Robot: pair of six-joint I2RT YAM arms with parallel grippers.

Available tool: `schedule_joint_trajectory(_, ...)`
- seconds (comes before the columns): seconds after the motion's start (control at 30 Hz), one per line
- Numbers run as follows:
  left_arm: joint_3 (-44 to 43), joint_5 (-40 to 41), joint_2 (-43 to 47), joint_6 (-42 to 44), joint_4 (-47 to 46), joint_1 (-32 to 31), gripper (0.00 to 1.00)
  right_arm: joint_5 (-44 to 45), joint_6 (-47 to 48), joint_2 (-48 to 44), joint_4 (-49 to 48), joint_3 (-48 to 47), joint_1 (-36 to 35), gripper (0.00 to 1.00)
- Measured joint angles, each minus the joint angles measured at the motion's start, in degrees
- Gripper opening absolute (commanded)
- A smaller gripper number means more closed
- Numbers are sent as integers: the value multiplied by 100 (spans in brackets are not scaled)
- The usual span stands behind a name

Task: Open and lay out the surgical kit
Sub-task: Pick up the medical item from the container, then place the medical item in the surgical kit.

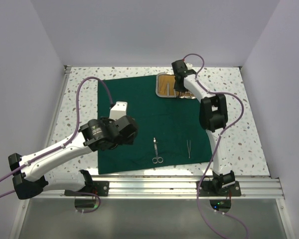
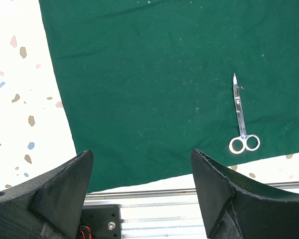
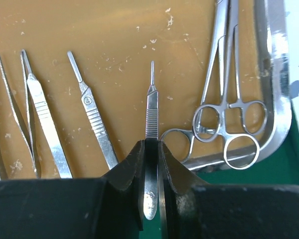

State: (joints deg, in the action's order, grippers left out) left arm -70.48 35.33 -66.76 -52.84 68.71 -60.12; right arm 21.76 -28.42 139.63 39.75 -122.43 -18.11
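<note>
Nearest, the scissors (image 2: 241, 119) and tweezers (image 1: 189, 148) lie on the spread dark green cloth (image 2: 154, 64), long axes running near to far, with the left gripper (image 2: 142, 154) hovering spread and empty to the scissors' left. Farther back, the right gripper (image 3: 151, 144) is pinched on the butt of a scalpel handle (image 3: 150, 112), whose long axis runs straight out from the jaws into the steel tray (image 3: 276, 74). Beside it on the tan lining (image 3: 114, 30) lie other handles and ring-handled forceps (image 3: 224, 114).
</note>
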Motion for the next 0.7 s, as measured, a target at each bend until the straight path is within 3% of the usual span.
schedule_joint_trajectory(0.17, -15, 0, 0, -2, 0, 0, 84, 26, 116, -221, 221, -122, 0, 0)
schedule_joint_trajectory(0.33, -153, 42, 0, 13, 7, 0, 92, -44, 146, -697, 317, -59, 0, 0)
schedule_joint_trajectory(0.57, -557, 258, -9, 109, 11, 0, 100, -387, 120, -2365, 216, 1335, -160, 0)
schedule_joint_trajectory(0.7, -817, 433, -79, 236, 13, 7, 100, -614, -33, -3270, 83, 2170, -754, 0)
